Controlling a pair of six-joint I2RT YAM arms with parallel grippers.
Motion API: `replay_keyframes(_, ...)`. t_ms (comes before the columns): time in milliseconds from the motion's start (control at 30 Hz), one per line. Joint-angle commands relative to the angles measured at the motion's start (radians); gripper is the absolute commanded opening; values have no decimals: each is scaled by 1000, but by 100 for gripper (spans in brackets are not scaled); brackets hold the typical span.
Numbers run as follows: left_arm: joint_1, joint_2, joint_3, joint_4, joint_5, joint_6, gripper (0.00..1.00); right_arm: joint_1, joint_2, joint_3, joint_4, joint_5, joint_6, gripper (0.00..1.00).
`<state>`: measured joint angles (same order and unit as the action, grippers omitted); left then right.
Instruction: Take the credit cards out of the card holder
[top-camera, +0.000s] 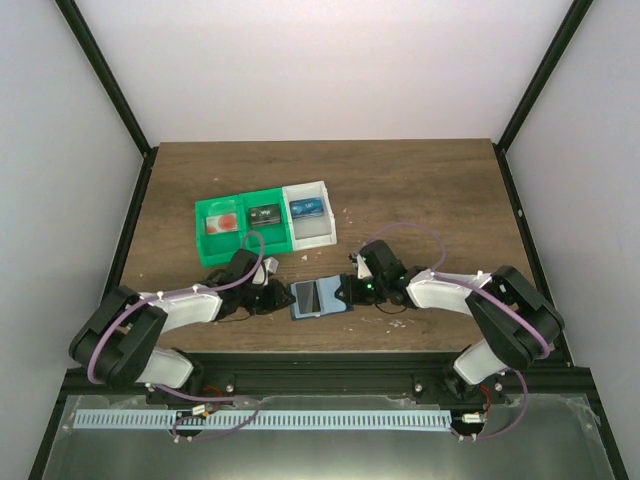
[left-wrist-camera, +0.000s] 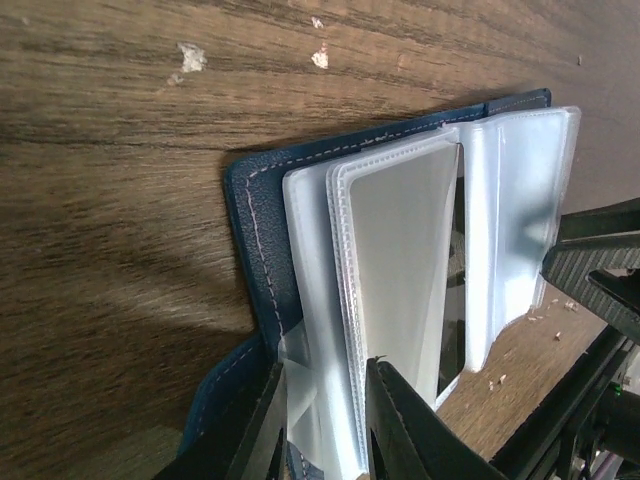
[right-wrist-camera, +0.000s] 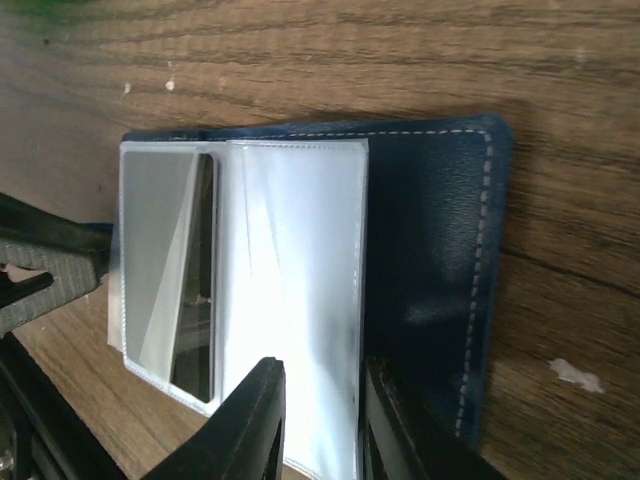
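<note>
2 leaves of the card holder (top-camera: 318, 298) lie spread flat on the worktop (top-camera: 420, 190), close to its near edge and between the 2 hands. Its cover is dark blue with pale stitching along the rim (right-wrist-camera: 430, 250), and a fan of clear pockets rises from the middle (left-wrist-camera: 250, 250). One pocket shows a dark flat strip behind glare; which card that is I cannot tell.

The left hand (top-camera: 272, 297) sits at the holder's left end and the right hand (top-camera: 352, 291) at its right end. In the left wrist view the left hand (left-wrist-camera: 325, 400) has its fingers (left-wrist-camera: 395, 430) a narrow gap apart, with clear pocket plastic filling the gap. The right hand (right-wrist-camera: 322, 390) looks the same, fingers (right-wrist-camera: 255, 420) astride a pocket edge. Whether either one actually bites the plastic I cannot tell.

Behind the holder and apart from it stands a green-and-white tray (top-camera: 313, 233) with 3 compartments: a card with a red spot (top-camera: 226, 222), a dark card (top-camera: 264, 214) and a blue card (top-camera: 306, 208), 1 in each. Bare wood lies open behind the tray and to the right. Pale flecks (left-wrist-camera: 190, 57) dot the wood near the holder.
</note>
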<state>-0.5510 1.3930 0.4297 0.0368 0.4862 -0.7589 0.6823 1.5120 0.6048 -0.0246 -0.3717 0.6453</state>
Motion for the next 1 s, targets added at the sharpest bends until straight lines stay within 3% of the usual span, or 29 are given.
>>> replay_keyframes(0, -9, 15, -10, 50, -9, 6, 24, 6, -15, 3, 49, -79, 14, 23)
replay_keyframes(233, -9, 23, -12, 53, -17, 9, 23, 6, -24, -2, 111, -155, 60, 23)
replay_keyframes(433, -9, 23, -11, 50, -18, 8, 23, 7, -2, 6, 84, -97, 41, 29)
replay_keyframes(533, -9, 24, -11, 49, -19, 9, 23, 7, 4, 8, 90, -104, 37, 23)
replay_keyframes(700, -10, 32, -14, 57, -20, 6, 23, 7, 10, 2, 166, -190, 73, 2)
replay_keyframes(967, -10, 44, -17, 63, -20, 6, 23, 5, 59, -20, 314, -292, 189, 0)
